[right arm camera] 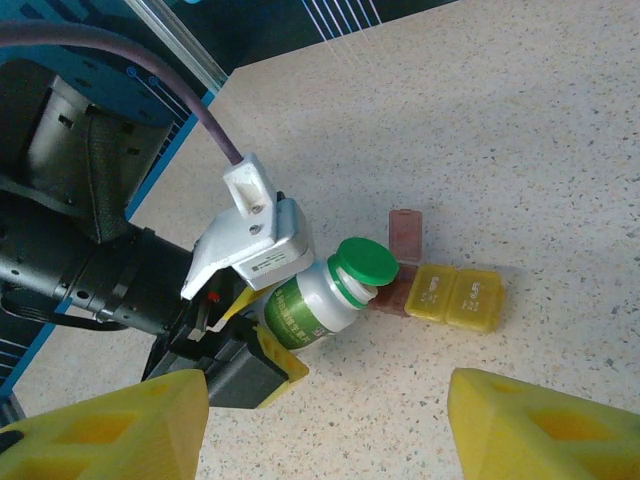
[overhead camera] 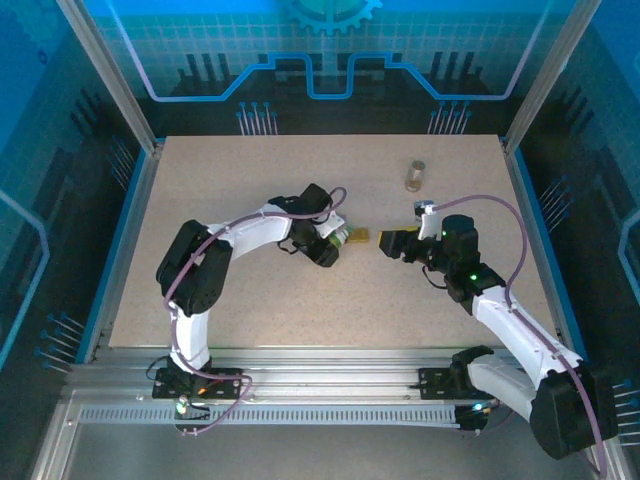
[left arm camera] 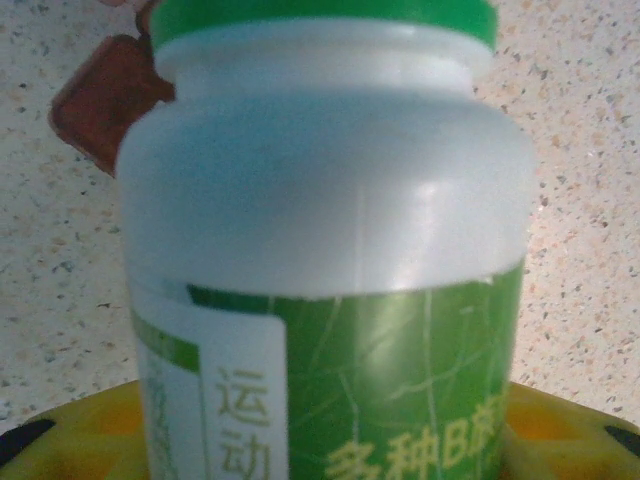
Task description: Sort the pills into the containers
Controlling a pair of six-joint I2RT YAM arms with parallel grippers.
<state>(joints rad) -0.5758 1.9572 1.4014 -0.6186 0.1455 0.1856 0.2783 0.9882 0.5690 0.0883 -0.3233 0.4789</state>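
My left gripper [overhead camera: 335,243] is shut on a white bottle [right arm camera: 310,305] with a green label. Its yellow fingers [left arm camera: 560,430] clamp the lower body. The bottle lies tilted, and its green cap [right arm camera: 365,262] stands open on the neck, over the dark red container [right arm camera: 390,297]. That container's lid [right arm camera: 405,235] is flipped open. The yellow container [right arm camera: 460,297] adjoins it on the right, with two closed lids. My right gripper [right arm camera: 325,440] stands open a short way from the containers, its fingertips [right arm camera: 545,425] wide apart with nothing between them. The pills are hidden.
A small brownish cylinder [overhead camera: 415,176] stands upright at the back right of the speckled table [overhead camera: 250,300]. Blue raised edges [overhead camera: 128,230] and metal posts border the table.
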